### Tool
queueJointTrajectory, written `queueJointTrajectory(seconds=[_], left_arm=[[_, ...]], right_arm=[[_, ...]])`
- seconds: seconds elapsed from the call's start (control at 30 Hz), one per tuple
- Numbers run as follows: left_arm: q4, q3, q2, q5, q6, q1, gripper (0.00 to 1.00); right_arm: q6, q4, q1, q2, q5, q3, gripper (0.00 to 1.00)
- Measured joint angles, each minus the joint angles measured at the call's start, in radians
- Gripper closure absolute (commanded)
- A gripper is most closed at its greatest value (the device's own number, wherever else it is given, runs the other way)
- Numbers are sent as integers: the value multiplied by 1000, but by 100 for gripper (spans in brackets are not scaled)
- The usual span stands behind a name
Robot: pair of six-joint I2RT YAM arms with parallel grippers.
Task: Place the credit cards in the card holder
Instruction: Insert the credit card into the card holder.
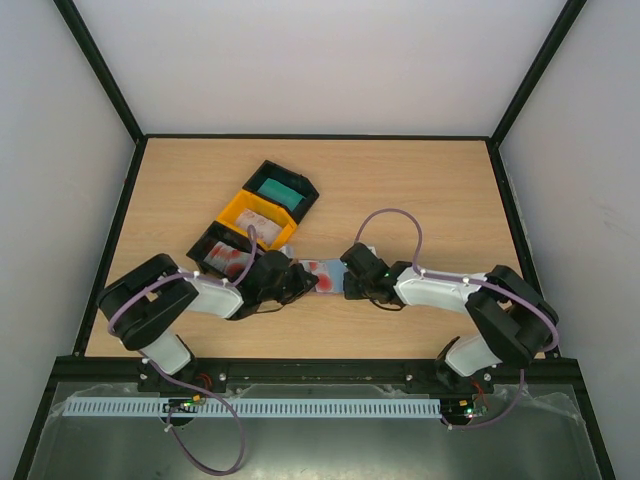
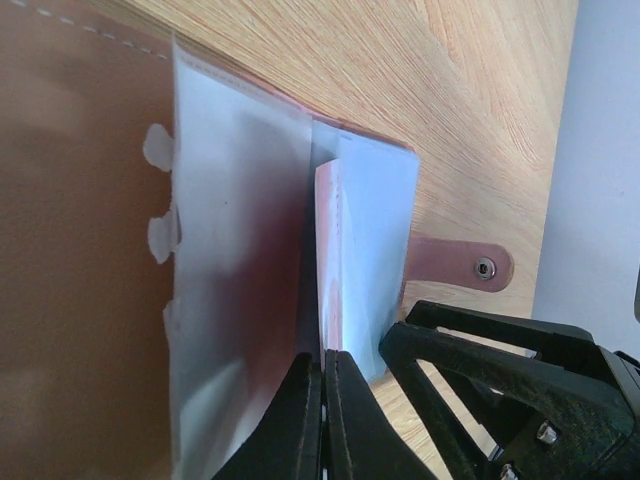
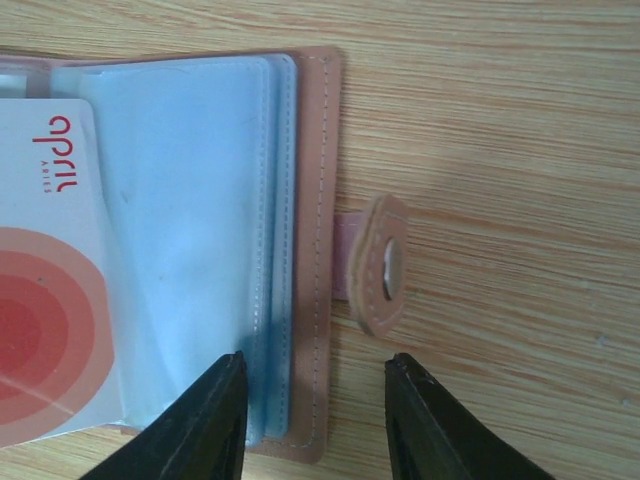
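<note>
Trays (image 1: pixel 232 211) crowd the desk (image 1: pixel 450 200) just behind my left gripper (image 2: pixel 322 372), which is pressed together on the edge of a clear sleeve of the card holder (image 3: pixel 322 200). The holder lies open near the front edge at mid-desk, and I judge the pinch lifts a pocket mouth. A red-and-white credit card (image 3: pixel 50 300) lies on the sleeves; pocketed or not, I cannot tell. My right gripper (image 3: pixel 315 365) stands spread astride the holder's stitched right edge, one finger over sleeves, one on bare wood by the snap strap (image 3: pixel 383 265), probably steadying it; open room lies rightward.

Yellow tray (image 1: pixel 234 211) between black trays (image 1: pixel 268 165), wooden table (image 1: pixel 430 180)
</note>
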Motion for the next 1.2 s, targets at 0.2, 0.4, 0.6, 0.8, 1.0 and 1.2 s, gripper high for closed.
queueJointTrajectory(seconds=[0.2, 0.4, 0.6, 0.8, 1.0, 1.2], left_arm=[[0, 5, 12, 5, -40, 6, 97], [9, 5, 24, 10, -74, 13, 98], [34, 32, 80, 49, -61, 19, 97], [25, 84, 111, 73, -12, 19, 97], [-15, 114, 117, 82, 41, 18, 98], [-27, 108, 110, 82, 56, 16, 98]], right_arm=[[2, 8, 3, 14, 0, 9, 68], [6, 13, 4, 17, 0, 10, 69], [10, 20, 4, 19, 0, 10, 69], [10, 22, 4, 19, 1, 10, 70], [13, 23, 4, 19, 2, 10, 70], [23, 24, 5, 21, 3, 10, 72]])
